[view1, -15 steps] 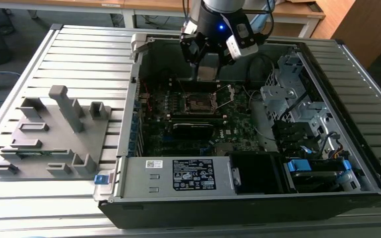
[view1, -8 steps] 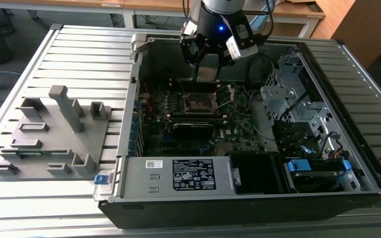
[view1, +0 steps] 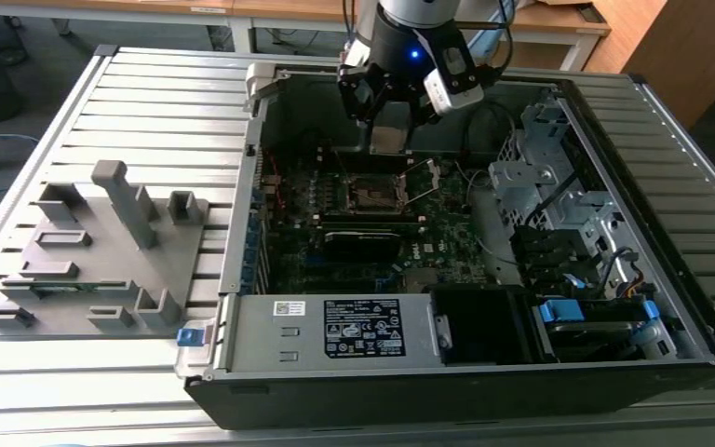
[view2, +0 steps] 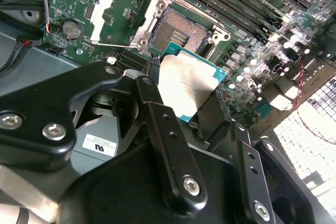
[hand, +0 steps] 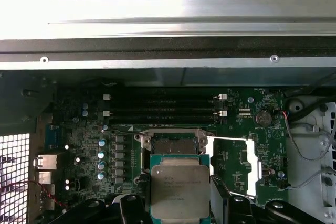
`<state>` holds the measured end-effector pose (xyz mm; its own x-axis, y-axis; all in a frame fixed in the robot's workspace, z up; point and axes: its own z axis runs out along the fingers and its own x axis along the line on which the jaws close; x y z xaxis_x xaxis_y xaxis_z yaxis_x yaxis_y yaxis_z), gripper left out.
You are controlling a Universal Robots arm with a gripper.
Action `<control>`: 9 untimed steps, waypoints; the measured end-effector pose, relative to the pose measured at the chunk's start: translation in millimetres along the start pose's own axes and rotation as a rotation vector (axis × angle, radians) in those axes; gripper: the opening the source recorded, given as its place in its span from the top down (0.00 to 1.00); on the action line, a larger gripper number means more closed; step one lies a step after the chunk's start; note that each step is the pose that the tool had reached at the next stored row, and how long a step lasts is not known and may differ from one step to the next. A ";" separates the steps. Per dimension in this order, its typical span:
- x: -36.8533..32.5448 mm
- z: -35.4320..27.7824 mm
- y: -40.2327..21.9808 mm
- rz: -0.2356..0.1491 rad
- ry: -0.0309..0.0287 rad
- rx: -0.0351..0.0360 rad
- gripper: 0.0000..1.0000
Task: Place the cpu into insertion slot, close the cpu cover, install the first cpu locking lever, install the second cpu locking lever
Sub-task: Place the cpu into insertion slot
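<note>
Over the open computer case (view1: 332,400), the gripper (view1: 387,132) hung low above the green motherboard (view1: 314,209), towards the far side of the case in the exterior view. Its jaws pinched the cpu (view2: 186,85) by two opposite edges. In the second wrist view one black finger (view2: 157,124) pressed one side of the chip and the other finger (view2: 220,111) pressed the opposite side. The dull silver top and green border of the chip showed between them and reached out beyond the fingertips.

In the first wrist view the cpu (hand: 179,192) sat clamped between the fingers (hand: 134,208), clear of the board and just short of the insertion slot (hand: 173,144). The slot lay bare, its dark centre uncovered. The cpu cover (hand: 247,169) stood swung open just beside the slot, on the side towards the exterior view's right (view1: 423,182). A grey fixture block (view1: 85,251) rested on the slatted table (view1: 146,102), well apart on the exterior view's left.
</note>
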<state>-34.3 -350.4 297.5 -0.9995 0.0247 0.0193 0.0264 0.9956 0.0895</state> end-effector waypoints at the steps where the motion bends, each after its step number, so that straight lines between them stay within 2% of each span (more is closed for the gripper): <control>1: 0.0 0.0 0.0 0.000 0.0000 0.0000 0.46; 9: -0.1 4.1 -0.4 0.000 0.0000 0.0000 0.46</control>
<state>-34.3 -350.4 293.4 -0.9995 0.0248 0.0193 0.0264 0.9956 0.0895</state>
